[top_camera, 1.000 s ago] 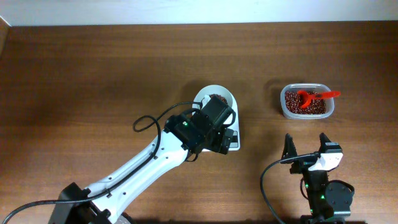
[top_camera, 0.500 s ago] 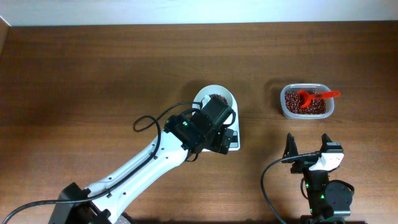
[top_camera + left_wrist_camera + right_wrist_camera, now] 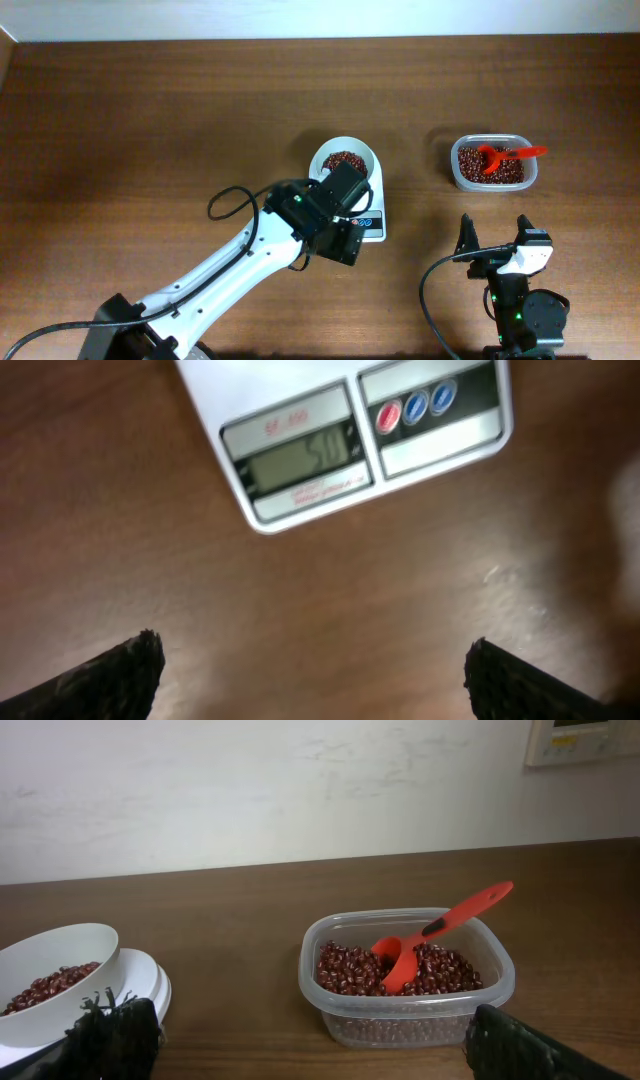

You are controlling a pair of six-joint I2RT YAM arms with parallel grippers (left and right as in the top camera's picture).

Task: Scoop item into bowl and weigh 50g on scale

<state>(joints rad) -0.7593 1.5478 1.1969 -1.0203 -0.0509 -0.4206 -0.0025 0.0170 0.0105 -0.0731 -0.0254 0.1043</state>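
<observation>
Beans (image 3: 346, 160), small, oval and dark red-brown, lie in the round white bowl (image 3: 322, 155) on the small white rectangular digital scale (image 3: 430, 435) near the middle of the worktop (image 3: 150, 120); its blurred grey display (image 3: 300, 460) seems to us to show the target weight. The left claw (image 3: 312, 655) hangs just before it, the right claw (image 3: 310, 1020) near the front edge, both spread wide and empty. We fear a left-arm brush on the round buttons (image 3: 415, 407) could zero the reading.

The top view looks straight down on the table (image 3: 150, 100). Left wrist: close above the scale (image 3: 340, 440). Right wrist: low, sideways, toward the tub of beans.
</observation>
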